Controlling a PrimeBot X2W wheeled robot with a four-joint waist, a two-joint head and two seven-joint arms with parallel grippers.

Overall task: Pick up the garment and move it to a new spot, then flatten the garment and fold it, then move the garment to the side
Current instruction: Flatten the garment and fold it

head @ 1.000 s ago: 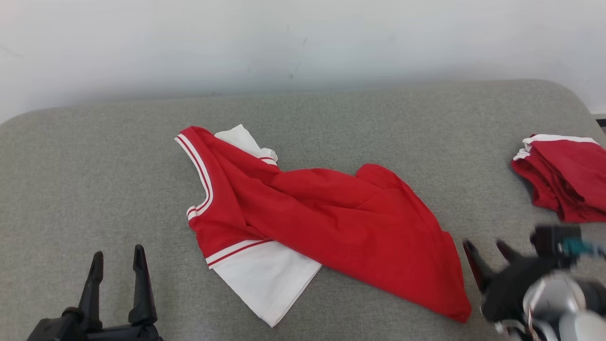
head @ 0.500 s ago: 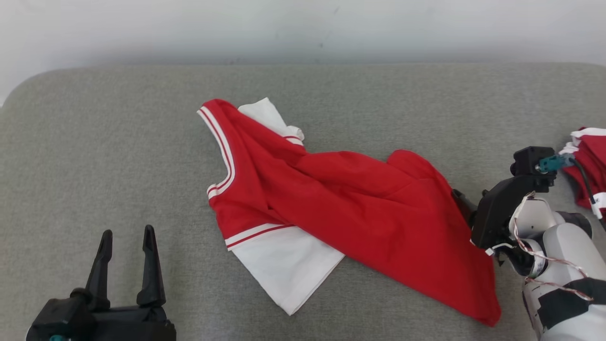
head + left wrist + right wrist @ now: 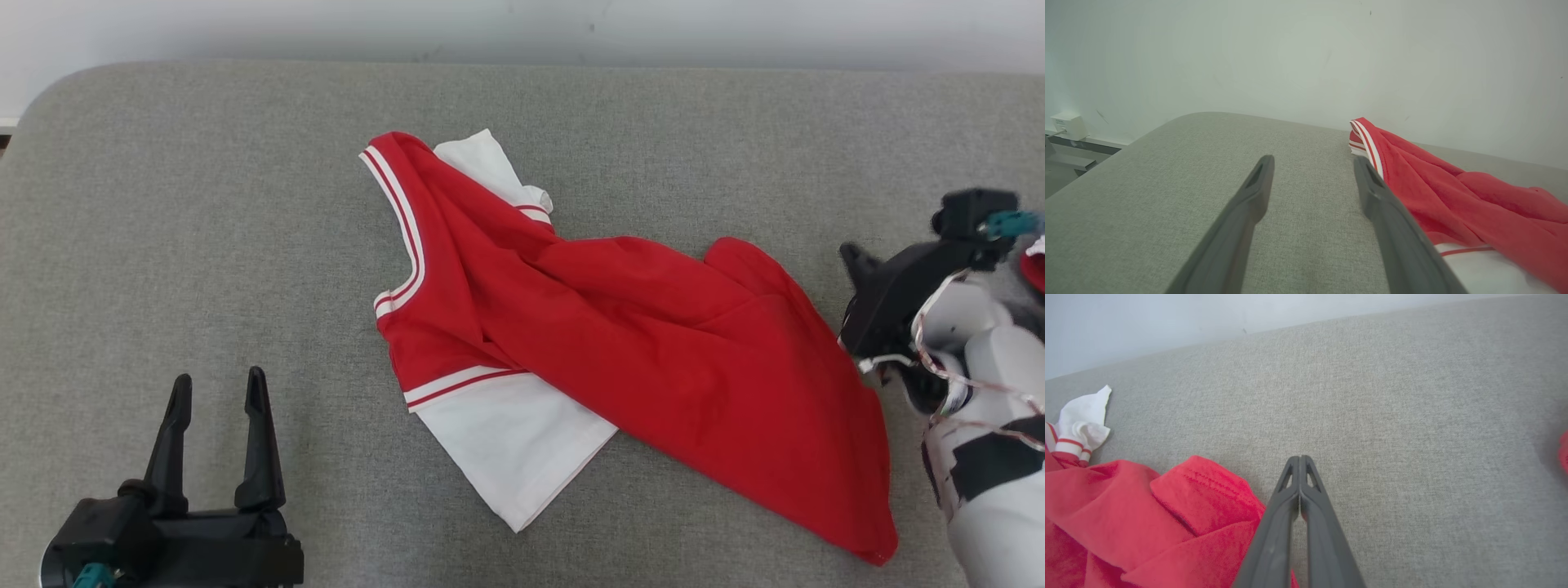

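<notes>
The garment (image 3: pixel 637 327), a red jersey with white sleeves and white-striped trim, lies crumpled across the middle of the grey padded surface (image 3: pixel 204 204). My right gripper (image 3: pixel 853 257) sits at the garment's right edge. In the right wrist view this gripper (image 3: pixel 1299 458) is shut, its tips pressed together over bare grey fabric. The red cloth (image 3: pixel 1147 510) runs beside and under its left finger, and nothing shows between the tips. My left gripper (image 3: pixel 214 384) stands open at the lower left, well clear of the jersey. In the left wrist view its fingers (image 3: pixel 1312 163) frame bare surface, with the garment (image 3: pixel 1453 196) to the right.
Another red garment (image 3: pixel 1035 269) peeks in at the right edge, behind my right arm, and as a red sliver (image 3: pixel 1564 453) in the right wrist view. A pale wall backs the surface. A small white box (image 3: pixel 1068 124) sits low on the wall at the left.
The head camera has tilted down and turned, shifting the whole picture. My right gripper came up to the garment's right edge and closed. The left gripper stays open.
</notes>
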